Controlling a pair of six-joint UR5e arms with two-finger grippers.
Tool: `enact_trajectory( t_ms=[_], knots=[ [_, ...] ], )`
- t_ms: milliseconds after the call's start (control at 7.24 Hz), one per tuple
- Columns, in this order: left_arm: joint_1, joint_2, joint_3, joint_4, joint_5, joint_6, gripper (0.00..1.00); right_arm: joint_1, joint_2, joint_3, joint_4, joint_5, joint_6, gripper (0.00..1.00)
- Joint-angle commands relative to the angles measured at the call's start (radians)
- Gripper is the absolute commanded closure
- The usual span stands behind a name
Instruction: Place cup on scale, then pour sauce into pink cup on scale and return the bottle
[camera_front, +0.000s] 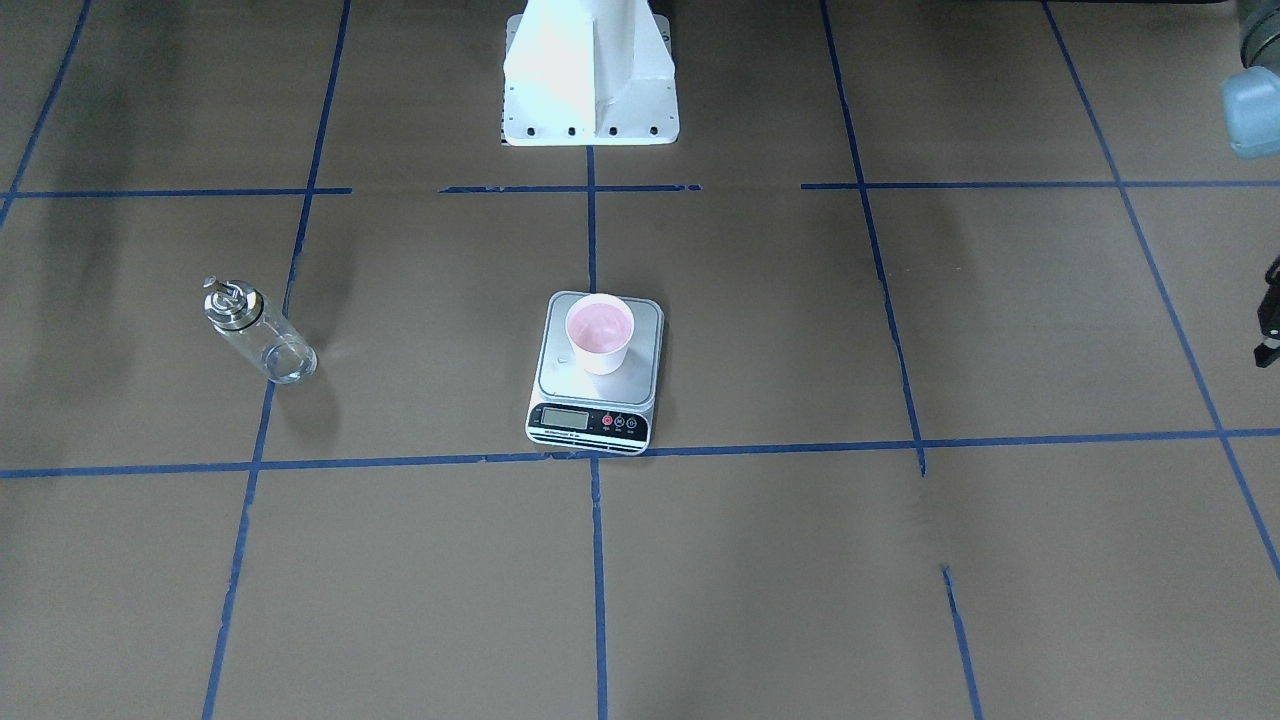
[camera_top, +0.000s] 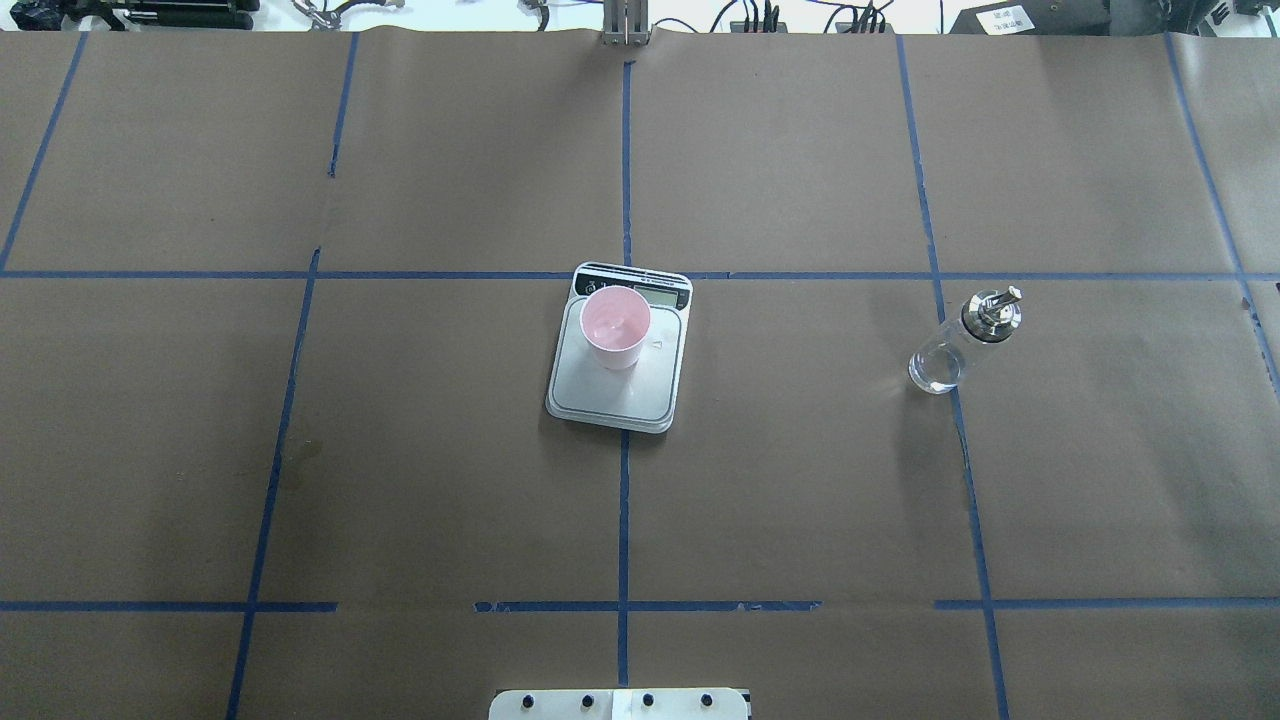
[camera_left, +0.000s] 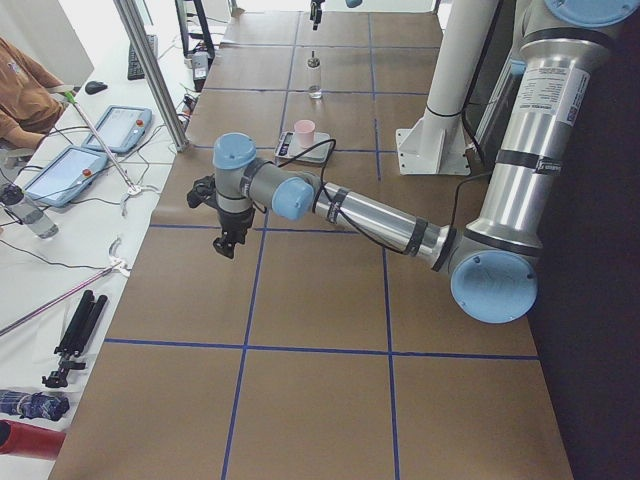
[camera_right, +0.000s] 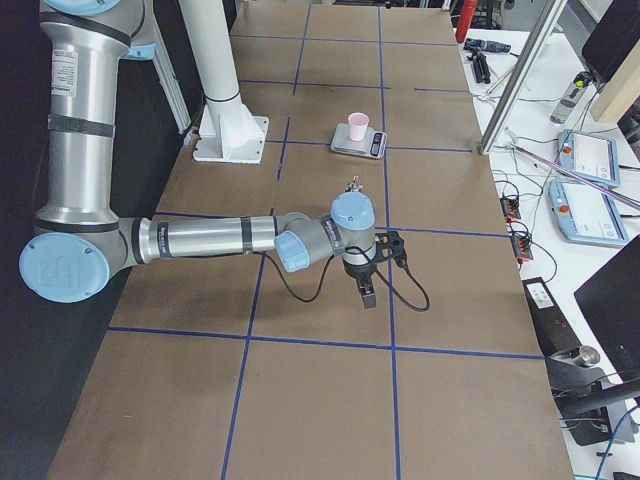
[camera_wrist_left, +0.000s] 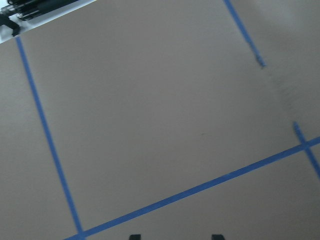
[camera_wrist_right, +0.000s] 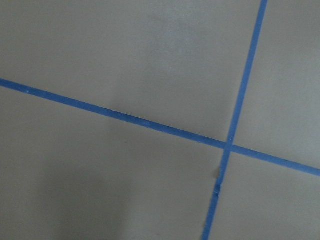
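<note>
cup (camera_top: 615, 327) on scale (camera_top: 625, 395); bottle (camera_top: 955, 350) upright on bench (camera_top: 800, 480), well apart. left claw (camera_left: 230, 245) part open, empty; right claw (camera_right: 367, 295) can't tell. risks: slick glass slips, pour misses narrow cup.

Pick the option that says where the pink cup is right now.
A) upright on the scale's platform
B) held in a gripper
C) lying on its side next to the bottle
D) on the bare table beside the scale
A: the cup stands upright on the silver platform of the scale, while the bottle sits apart from both on the table.
</note>
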Motion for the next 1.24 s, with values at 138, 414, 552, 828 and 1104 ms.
enact_trajectory(
  t_ms=[138, 414, 552, 828, 1104],
  knots=[
    [-0.154, -0.006, 0.191, 0.031, -0.123, 0.13, 0.04, 0.148, 0.1, -0.014, -0.412, 0.006, -0.381, 0.0],
    [-0.202, 0.023, 0.316, 0.016, -0.177, 0.136, 0.0, 0.148, 0.089, -0.057, -0.406, 0.092, -0.339, 0.0],
    [-0.205, 0.081, 0.234, -0.018, -0.174, 0.13, 0.0, 0.148, 0.087, -0.057, -0.406, 0.095, -0.337, 0.0],
    [-0.184, 0.063, 0.208, 0.035, -0.108, 0.126, 0.0, 0.15, 0.081, -0.065, -0.408, 0.127, -0.332, 0.0],
    [-0.185, -0.011, 0.201, 0.241, -0.108, 0.13, 0.0, 0.166, 0.079, -0.069, -0.408, 0.188, -0.259, 0.0]
  ],
)
